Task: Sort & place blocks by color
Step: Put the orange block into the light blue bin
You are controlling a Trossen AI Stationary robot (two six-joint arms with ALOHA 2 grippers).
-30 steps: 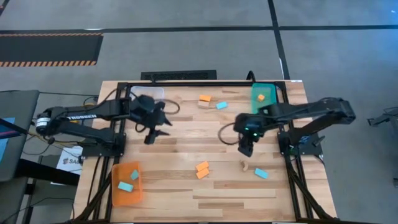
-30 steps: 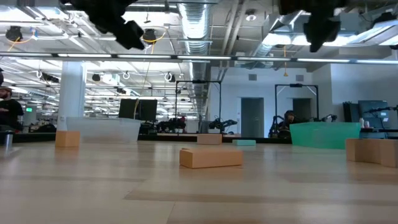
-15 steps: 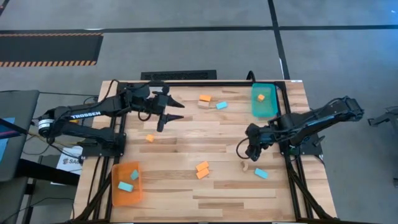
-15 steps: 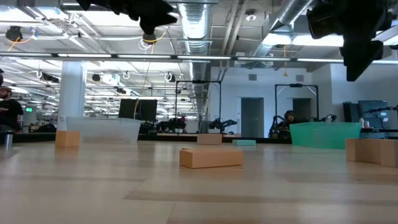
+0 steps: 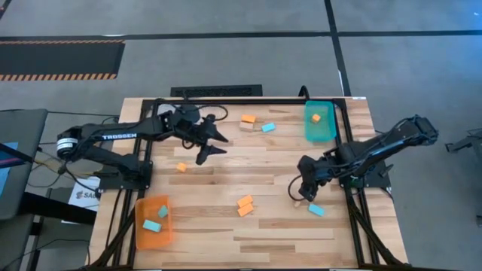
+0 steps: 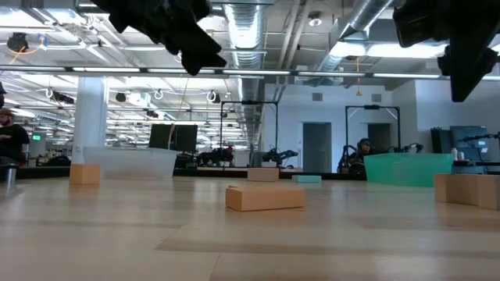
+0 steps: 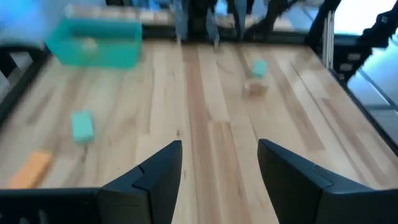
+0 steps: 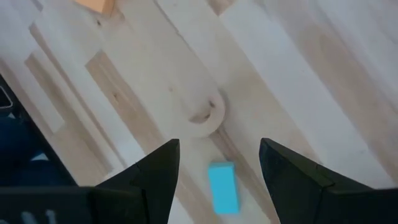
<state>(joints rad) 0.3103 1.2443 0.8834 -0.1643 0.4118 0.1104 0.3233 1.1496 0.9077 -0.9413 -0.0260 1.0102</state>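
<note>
High view: table (image 5: 226, 233) carries four loose orange blocks (image 5: 245, 205), two of them paired mid-table on a diagonal axis; two light blue blocks (image 5: 315, 210) loose; two tan blocks, one of them curved. Orange tray (image 5: 140, 235) holds two blue, teal tray (image 5: 319, 132) one orange. Left gripper (image 5: 211, 143) spread, empty.

Right wrist view: right gripper (image 8: 219, 163) spread above one blue block (image 8: 222, 188), long axis running away from the camera.

The curved tan block (image 5: 296, 200) is partly covered by the right gripper (image 5: 300, 193) in the high view. Beyond the left jaws, the teal tray (image 7: 93, 40) is blurred.
</note>
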